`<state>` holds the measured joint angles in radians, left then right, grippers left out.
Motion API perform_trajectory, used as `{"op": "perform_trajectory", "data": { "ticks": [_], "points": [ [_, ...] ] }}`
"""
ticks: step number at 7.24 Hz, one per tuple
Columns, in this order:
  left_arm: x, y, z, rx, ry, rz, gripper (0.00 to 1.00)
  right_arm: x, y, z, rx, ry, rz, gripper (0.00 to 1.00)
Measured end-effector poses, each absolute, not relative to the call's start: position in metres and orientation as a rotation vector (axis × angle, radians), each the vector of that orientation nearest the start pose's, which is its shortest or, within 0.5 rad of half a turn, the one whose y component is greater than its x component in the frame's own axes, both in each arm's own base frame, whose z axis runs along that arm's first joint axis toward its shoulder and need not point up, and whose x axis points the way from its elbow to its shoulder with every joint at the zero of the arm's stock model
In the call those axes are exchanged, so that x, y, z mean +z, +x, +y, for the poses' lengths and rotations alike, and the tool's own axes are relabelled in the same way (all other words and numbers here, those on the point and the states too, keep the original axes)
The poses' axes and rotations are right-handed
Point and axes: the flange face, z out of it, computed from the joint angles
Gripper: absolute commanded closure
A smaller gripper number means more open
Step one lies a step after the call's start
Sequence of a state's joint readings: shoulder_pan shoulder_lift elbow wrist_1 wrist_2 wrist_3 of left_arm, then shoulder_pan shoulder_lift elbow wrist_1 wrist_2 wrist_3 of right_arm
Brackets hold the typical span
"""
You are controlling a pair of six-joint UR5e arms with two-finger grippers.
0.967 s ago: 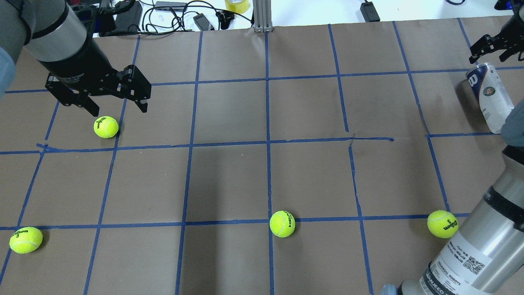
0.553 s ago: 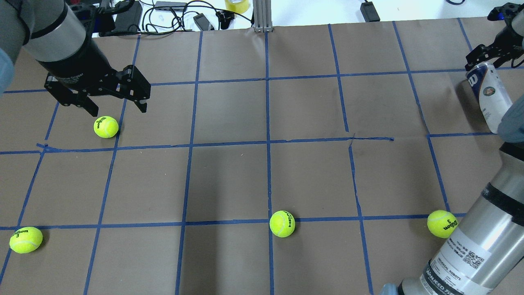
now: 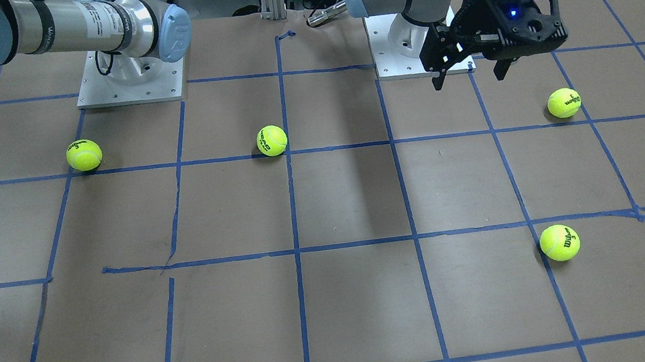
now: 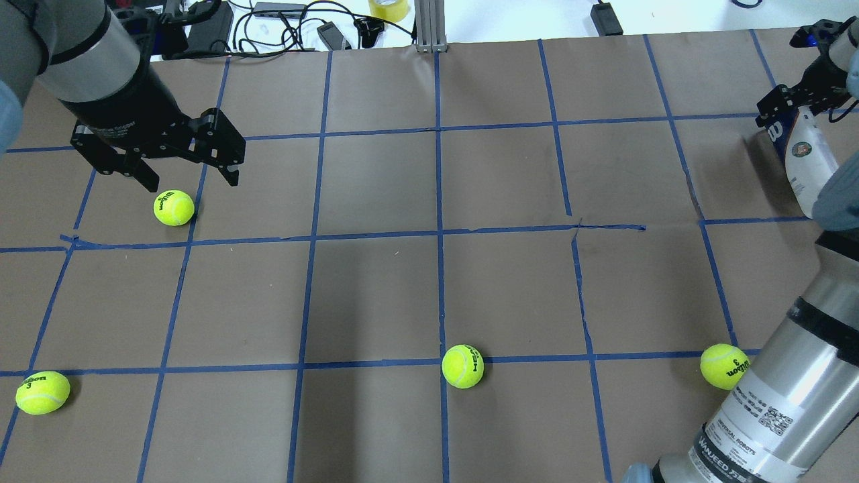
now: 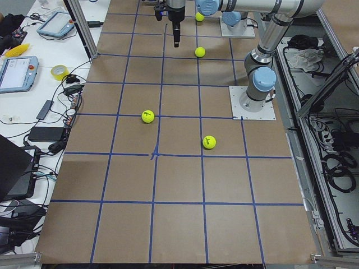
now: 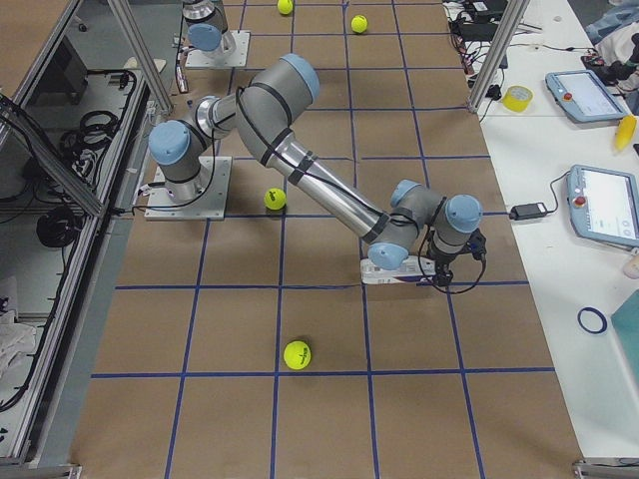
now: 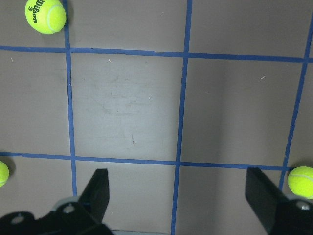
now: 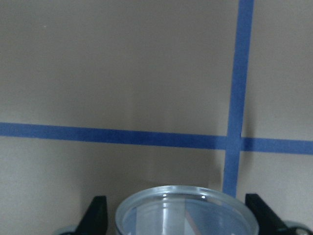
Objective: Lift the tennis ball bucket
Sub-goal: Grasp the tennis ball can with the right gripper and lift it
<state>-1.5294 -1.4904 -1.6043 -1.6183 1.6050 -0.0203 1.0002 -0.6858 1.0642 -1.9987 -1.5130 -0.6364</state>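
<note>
Right wrist-mounted camera shows my right gripper (image 8: 175, 208) with its fingers (image 8: 98, 213) spread wide, one on either side of the clear round end of the tennis ball bucket (image 8: 186, 215). They are not clamped on it, and I cannot tell whether they touch it. Beneath lies brown paper (image 8: 122, 63) crossed by blue tape lines (image 8: 112, 134).

From overhead, the bucket lies on its side near the table's right edge. It runs from those fingers toward five o'clock, its other end hidden behind my own arm.

My left gripper (image 4: 192, 176) hangs well across the table with its fingers apart, a tennis ball (image 4: 174, 207) just at its seven o'clock. Three more lie along the nearer tape line. Past the paper at twelve o'clock is a white bench (image 4: 510, 17) with cables and a yellow tape roll (image 4: 388, 8).
</note>
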Motion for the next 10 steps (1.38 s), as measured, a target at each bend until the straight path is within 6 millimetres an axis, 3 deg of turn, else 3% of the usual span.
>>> {"op": "perform_trajectory", "data": {
  "ticks": [3,5,6,7,8,9,10],
  "points": [
    [0.506,-0.11,-0.462,-0.001,-0.097,3.103,0.0,0.187,-0.314,-0.746,-0.109,-0.11,3.116,0.33],
    [0.507,-0.109,-0.461,-0.001,-0.097,3.094,0.0,0.193,-0.314,-0.746,-0.114,-0.137,3.117,0.34],
    [0.506,-0.109,-0.461,0.005,-0.097,3.09,0.0,0.208,-0.313,-0.746,-0.134,-0.157,3.119,0.34],
    [0.506,-0.108,-0.46,0.013,-0.097,3.088,0.0,0.235,-0.302,-0.746,-0.169,-0.183,3.114,0.36],
    [0.506,-0.108,-0.46,0.016,-0.097,3.087,0.0,0.265,-0.277,-0.749,-0.196,-0.243,3.092,0.38],
    [0.506,-0.108,-0.46,0.014,-0.099,3.086,0.0,0.291,-0.235,-0.754,-0.207,-0.35,3.062,0.38],
    [0.508,-0.105,-0.46,0.007,-0.107,3.085,0.0,0.317,-0.179,-0.76,-0.21,-0.487,3.031,0.41]
  ]
}}
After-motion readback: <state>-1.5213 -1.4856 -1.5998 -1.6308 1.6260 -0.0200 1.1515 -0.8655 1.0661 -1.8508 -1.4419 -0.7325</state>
